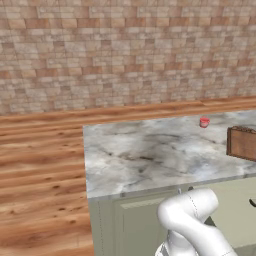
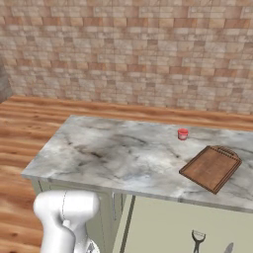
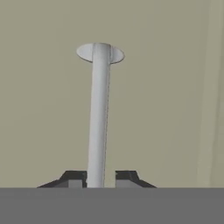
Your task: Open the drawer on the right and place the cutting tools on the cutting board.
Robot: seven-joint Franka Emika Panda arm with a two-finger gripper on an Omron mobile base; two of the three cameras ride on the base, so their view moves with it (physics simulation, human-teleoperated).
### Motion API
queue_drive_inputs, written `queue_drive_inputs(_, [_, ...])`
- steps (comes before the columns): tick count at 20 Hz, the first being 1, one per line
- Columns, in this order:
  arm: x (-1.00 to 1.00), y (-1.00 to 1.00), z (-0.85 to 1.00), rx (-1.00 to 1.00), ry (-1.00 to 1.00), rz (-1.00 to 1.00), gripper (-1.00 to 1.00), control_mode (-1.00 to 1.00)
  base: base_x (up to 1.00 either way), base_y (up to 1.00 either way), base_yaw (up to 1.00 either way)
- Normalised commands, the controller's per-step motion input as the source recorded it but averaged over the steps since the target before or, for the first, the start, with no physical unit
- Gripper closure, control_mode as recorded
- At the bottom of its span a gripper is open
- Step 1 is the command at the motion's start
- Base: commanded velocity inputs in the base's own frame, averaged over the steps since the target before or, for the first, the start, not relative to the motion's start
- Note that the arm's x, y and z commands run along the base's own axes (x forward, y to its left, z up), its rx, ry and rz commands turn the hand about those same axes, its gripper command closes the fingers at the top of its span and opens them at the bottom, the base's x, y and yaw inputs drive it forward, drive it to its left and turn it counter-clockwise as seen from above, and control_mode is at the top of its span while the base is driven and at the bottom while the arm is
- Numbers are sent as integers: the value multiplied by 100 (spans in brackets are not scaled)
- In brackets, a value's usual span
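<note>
Fingertips (image 3: 74, 178) of mine stood either side of the drawer handle (image 3: 99, 113), the left touching the pale bar, the right just off it; a loosened hold, I judged, since the drawer (image 2: 188, 225) looked already pulled out. From behind, the right base view showed a peeler (image 2: 197, 241) lying inside that drawer, below the marble counter (image 2: 113, 153), which my hand view missed. Further right, the cutting board (image 2: 211, 168) lay bare near a small red cup (image 2: 183, 134).
</note>
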Motion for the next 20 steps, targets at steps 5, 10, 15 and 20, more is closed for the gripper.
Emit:
queue_drive_inputs(5, [-100, -17, -20, 0, 0, 0, -100, -100, 0, 0, 0])
queue_drive_inputs(10, [-100, -22, -5, 0, -2, 0, -100, -100, 0, 0, 0])
queue_drive_inputs(15, [-90, -17, 13, 4, -9, -2, -100, -100, 0, 0, 0])
queue_drive_inputs(20, [-79, -2, 54, 2, -7, -1, -100, -100, 0, 0, 0])
